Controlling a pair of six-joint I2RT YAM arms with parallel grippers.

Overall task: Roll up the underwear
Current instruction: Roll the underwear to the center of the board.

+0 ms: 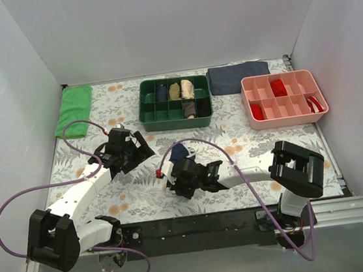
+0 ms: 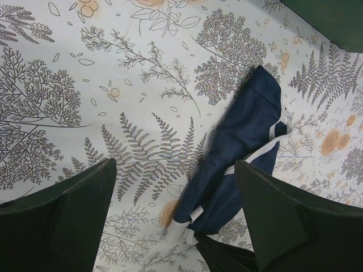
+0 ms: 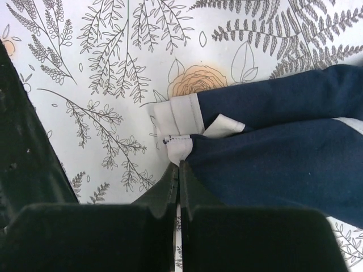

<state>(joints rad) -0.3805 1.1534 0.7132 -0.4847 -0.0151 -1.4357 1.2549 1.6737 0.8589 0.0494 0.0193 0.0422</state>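
Observation:
The underwear is navy blue with white piping and lies bunched in a long fold on the floral table cover, near the middle. My right gripper is shut on its white waistband corner; in the right wrist view the jaws pinch the white edge, with the underwear stretching off to the right. My left gripper is open and empty, just left of the garment. In the left wrist view its gripper hovers over the underwear, whose lower end lies between the two spread fingers.
A green compartment tray with rolled garments stands at the back centre. A pink tray with red items stands back right. A dark grey-blue folded cloth and a green cloth lie along the back edge.

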